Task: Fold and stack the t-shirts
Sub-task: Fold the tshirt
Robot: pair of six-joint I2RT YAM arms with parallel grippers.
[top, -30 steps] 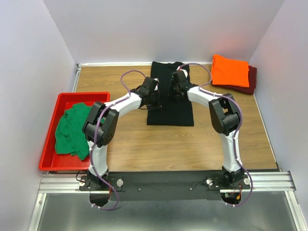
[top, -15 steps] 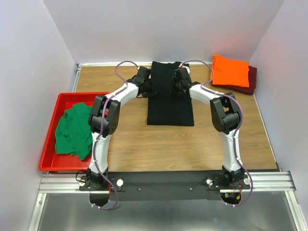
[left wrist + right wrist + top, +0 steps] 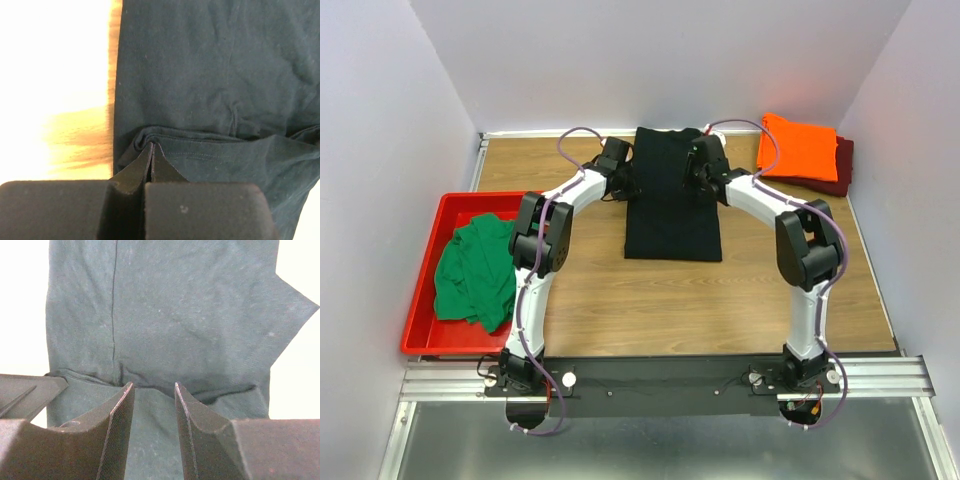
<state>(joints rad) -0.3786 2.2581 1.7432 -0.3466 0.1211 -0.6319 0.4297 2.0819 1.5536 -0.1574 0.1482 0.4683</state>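
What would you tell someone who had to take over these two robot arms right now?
Left gripper: shut on the left edge of the black cloth t-shirt.
Right gripper: open, over a fold near the middle of that shirt's width.
Done: the bright orange t-shirt lies folded on the dark maroon t-shirt in the far right corner.
In progress: the black shirt, now a long flat strip in the middle.
Left: finish folding it and stack it, then do the crumpled green t-shirt in the red plastic tray.

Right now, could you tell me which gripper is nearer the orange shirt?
Right. The right gripper is above the middle of the black shirt; the left gripper is at its edge farther from the orange shirt.
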